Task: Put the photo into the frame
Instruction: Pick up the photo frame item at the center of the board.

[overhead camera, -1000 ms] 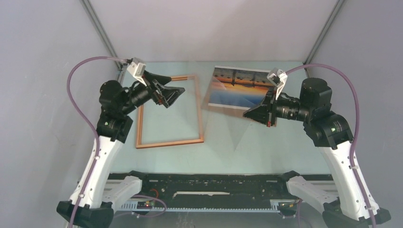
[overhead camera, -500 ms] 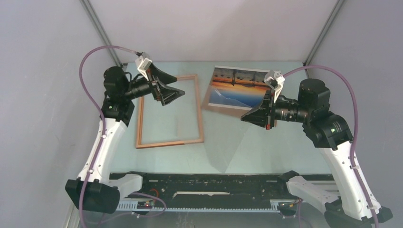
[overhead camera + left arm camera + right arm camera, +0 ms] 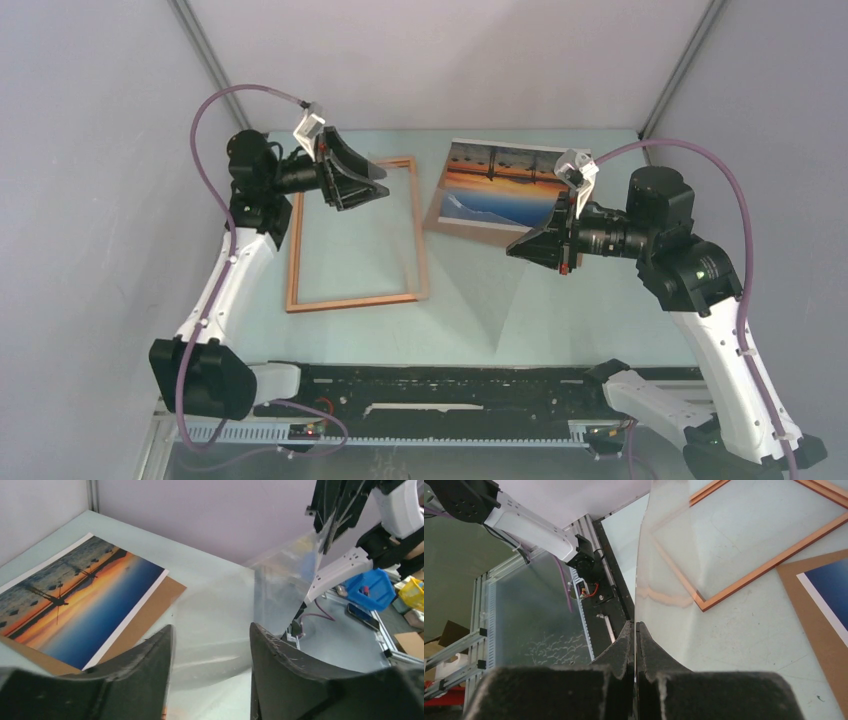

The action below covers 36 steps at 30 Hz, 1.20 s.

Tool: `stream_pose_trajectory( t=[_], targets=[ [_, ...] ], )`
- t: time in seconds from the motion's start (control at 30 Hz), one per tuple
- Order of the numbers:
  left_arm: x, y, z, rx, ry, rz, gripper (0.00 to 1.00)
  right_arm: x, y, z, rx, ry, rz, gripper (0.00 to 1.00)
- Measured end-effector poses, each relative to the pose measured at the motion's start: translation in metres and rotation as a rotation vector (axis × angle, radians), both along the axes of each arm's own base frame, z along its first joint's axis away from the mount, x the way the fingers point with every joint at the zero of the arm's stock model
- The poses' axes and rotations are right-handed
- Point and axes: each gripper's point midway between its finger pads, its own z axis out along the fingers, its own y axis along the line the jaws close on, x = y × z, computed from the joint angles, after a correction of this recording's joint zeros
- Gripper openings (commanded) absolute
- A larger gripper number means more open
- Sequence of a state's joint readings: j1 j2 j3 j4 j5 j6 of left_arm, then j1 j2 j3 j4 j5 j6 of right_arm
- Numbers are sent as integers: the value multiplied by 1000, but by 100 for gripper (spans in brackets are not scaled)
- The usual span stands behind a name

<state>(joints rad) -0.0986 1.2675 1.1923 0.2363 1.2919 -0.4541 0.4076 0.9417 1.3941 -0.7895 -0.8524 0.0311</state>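
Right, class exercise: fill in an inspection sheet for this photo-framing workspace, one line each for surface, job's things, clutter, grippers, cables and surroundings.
Surface: pale green table, no spills seen.
Job's things: frame lies flat on the left, empty; photo lies face up on a brown backing board at the far right; clear sheet held up between the arms.
Clutter: nothing seen.
Grippers: right gripper shut on the clear sheet's edge; left gripper open, the sheet's other end between its fingers, contact unclear.
Cables: a purple cable loops over the left arm, another over the right.
Surroundings: grey walls; blue bin off the table.
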Motion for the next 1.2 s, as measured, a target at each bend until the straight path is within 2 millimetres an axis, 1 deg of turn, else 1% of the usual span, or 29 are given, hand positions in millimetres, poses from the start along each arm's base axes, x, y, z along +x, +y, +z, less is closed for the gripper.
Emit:
stream_pose_trajectory(
  t=[0.1, 0.2, 0.23, 0.43, 0.57, 0.63, 0.77, 0.9, 1.03, 1.13, 1.2],
  targets=[
    [-11, 0, -6, -2, 10, -26, 51, 1, 0, -2, -1, -3, 0, 0],
    [-15, 0, -10, -1, 26, -48, 49, 4, 1, -8, -6, 6, 0, 0],
    [-15, 0, -11, -1, 31, -53, 46, 4, 2, -9, -8, 9, 0, 0],
    [-15, 1, -15, 2, 50, -76, 41, 8, 2, -14, -8, 9, -4, 0],
    [-15, 2, -18, 3, 54, -76, 39, 12, -1, -14, -1, 8, -11, 0],
    [-16, 3, -22, 5, 63, -79, 35, 15, -3, -14, 4, 9, -17, 0],
    [-17, 4, -26, 7, 74, -85, 31, 19, -5, -15, 16, 9, -16, 0],
    [-17, 5, -25, 7, 70, -82, 22, 25, -6, -19, 21, 19, -20, 0],
    [-16, 7, -25, 7, 71, -76, 18, 34, -8, -22, 30, 28, -20, 0],
    [-15, 8, -26, 7, 73, -74, 10, 40, -10, -26, 44, 41, -14, 1],
    [-15, 8, -26, 8, 75, -76, 2, 44, -11, -28, 52, 50, -9, 4]
  ],
)
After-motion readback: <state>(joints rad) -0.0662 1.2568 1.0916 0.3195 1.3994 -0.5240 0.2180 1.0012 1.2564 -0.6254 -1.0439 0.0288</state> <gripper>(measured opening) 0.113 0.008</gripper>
